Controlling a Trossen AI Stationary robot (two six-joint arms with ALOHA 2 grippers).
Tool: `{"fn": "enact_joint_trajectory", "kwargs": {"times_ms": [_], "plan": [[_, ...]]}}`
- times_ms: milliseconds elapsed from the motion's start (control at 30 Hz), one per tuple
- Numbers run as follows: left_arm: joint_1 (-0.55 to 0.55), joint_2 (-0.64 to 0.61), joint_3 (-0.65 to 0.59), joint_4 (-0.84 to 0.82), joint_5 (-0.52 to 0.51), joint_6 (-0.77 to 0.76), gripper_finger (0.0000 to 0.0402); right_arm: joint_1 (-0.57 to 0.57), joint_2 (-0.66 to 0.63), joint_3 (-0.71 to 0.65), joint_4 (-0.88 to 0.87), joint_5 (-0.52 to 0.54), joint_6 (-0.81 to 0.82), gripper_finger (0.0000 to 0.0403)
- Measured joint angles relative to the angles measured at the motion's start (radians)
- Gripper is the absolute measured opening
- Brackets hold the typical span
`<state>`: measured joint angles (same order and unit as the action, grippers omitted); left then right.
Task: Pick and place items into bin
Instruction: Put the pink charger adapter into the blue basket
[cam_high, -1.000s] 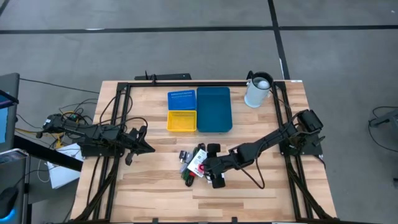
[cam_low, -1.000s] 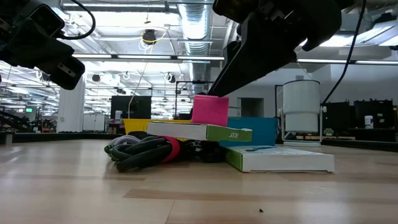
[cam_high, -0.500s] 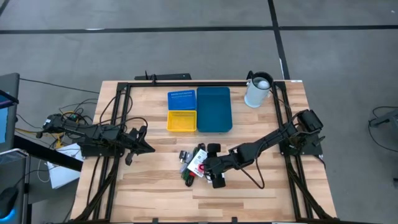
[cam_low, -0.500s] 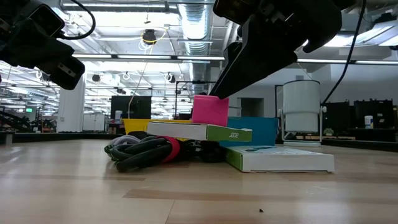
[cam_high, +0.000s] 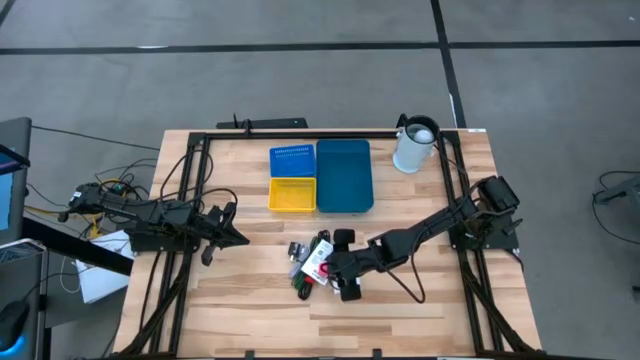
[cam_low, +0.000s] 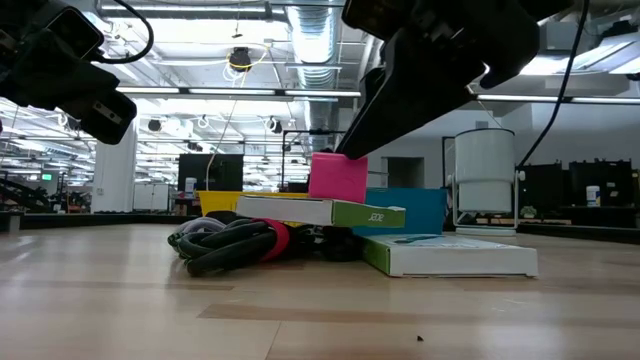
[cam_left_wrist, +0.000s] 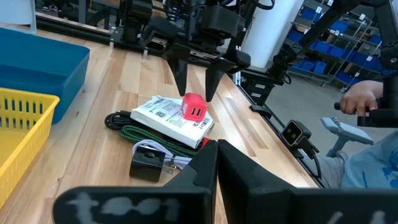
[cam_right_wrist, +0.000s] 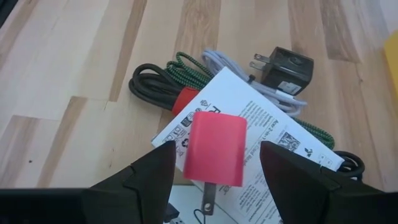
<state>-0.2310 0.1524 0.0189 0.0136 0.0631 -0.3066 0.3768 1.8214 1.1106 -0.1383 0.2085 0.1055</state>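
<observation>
red-pink piece (cam_right_wrist: 216, 148) is standing on a white printed box (cam_right_wrist: 261, 127) mid-table, between the wide open fingers of the right gripper (cam_right_wrist: 217, 169), which is hovering and gripping nothing.

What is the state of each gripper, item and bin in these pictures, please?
right gripper: open, its fingers either side of the pink plug, not closed on it.
left gripper: shut, empty, waiting at the table's left.
pink plug: standing on the white box, not lifted.
white box: flat on the coiled cables.
black adapter: on the table.
blue bin: empty.
yellow bin: empty.
white jug: upright.
</observation>
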Motion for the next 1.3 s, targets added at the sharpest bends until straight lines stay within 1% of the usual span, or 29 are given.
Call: {"fn": "enact_joint_trajectory", "kwargs": {"times_ms": [800, 1033, 1300], "plan": [[0.000, 0.000, 0.000, 0.000, 0.000, 0.000, 0.0000, -0.004, 0.001, 0.000, -0.003, -0.003, 0.008, 0.0230], [0.000, 0.000, 0.000, 0.000, 0.000, 0.000, 0.0000, -0.002, 0.082, 0.003, 0.047, -0.025, 0.019, 0.0230], [0.000, 0.000, 0.000, 0.000, 0.000, 0.000, 0.0000, -0.006, 0.075, 0.001, 0.061, -0.018, -0.007, 0.0230]]}}
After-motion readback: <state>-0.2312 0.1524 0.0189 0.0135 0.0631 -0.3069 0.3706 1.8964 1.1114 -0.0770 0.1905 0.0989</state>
